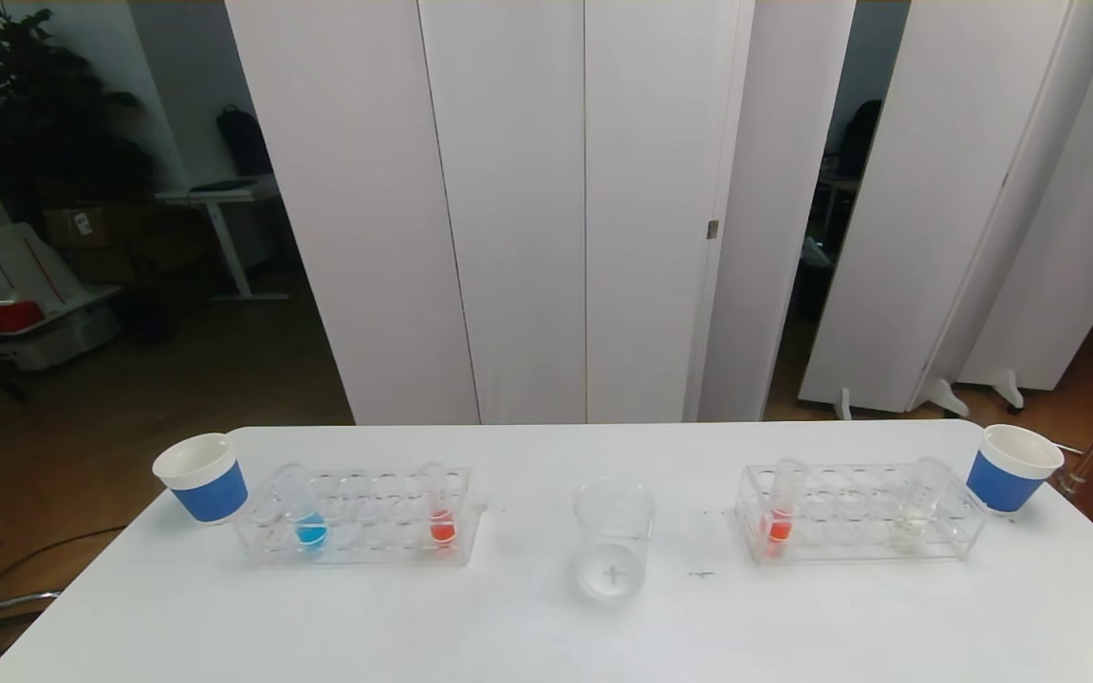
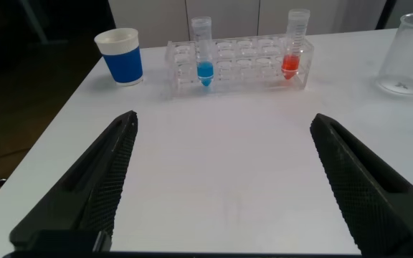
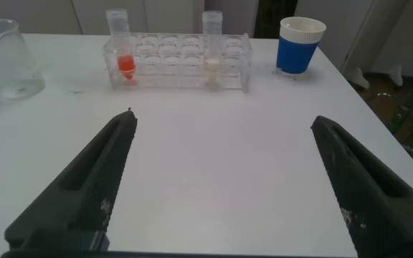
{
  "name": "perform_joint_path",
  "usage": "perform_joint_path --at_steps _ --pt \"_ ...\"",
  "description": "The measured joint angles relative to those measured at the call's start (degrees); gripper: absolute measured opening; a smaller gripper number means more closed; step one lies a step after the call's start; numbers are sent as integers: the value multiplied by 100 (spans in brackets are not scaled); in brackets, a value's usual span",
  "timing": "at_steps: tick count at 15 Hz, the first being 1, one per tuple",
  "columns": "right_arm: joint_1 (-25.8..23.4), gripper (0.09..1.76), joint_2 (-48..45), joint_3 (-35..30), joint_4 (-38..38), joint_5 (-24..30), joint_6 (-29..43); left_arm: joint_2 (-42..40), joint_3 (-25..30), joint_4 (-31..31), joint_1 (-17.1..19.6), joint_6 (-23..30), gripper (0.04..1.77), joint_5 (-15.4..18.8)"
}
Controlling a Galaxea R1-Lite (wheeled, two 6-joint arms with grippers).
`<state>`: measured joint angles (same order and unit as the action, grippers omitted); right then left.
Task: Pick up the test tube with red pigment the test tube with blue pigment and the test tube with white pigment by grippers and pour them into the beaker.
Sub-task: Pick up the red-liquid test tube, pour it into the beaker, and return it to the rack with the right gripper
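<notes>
White tabletop (image 1: pixel 546 636): the beaker (image 1: pixel 613 539) sits in the middle. At nine o'clock stand the blue tube (image 1: pixel 303 509) and a red tube (image 1: pixel 439 512); at three o'clock, the white tube (image 1: pixel 919 500). Left claw (image 2: pixel 221 186) and right claw (image 3: pixel 224 186) are spread wide, holding nothing. A crooked grab could tip a rack (image 1: pixel 357 520).

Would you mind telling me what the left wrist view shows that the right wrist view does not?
Only the left wrist view shows the open left tool, the test tube with blue pigment and its rack. Only the right wrist view shows the open right tool, the test tube with white pigment and the other rack. Both show the beaker, the white table, one red tube and one blue-banded paper cup.
</notes>
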<state>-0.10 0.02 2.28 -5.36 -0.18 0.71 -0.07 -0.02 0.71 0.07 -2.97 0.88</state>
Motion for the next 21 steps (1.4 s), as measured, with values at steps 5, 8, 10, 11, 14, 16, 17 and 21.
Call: perform_joint_path --at_steps 5,8,10,11,14,16,17,21 --pt "0 175 0 0 2 -2 0 0 2 0 0 2 172 0" --pt "0 175 0 6 -9 -69 11 0 2 -2 0 0 172 0" --pt "0 175 0 160 -56 -61 15 0 2 -2 0 0 172 0" --pt "0 175 7 290 -85 -41 13 0 2 -2 0 0 172 0" --pt "0 175 190 712 -45 -56 -7 0 2 -2 0 0 172 0" --pt "0 175 394 1048 -23 -52 -20 0 2 -2 0 0 172 0" --pt "2 175 540 1254 -20 -52 -24 0 2 -2 0 0 172 0" --pt "-6 175 1320 2157 5 -72 -22 0 2 0 0 0 172 2"
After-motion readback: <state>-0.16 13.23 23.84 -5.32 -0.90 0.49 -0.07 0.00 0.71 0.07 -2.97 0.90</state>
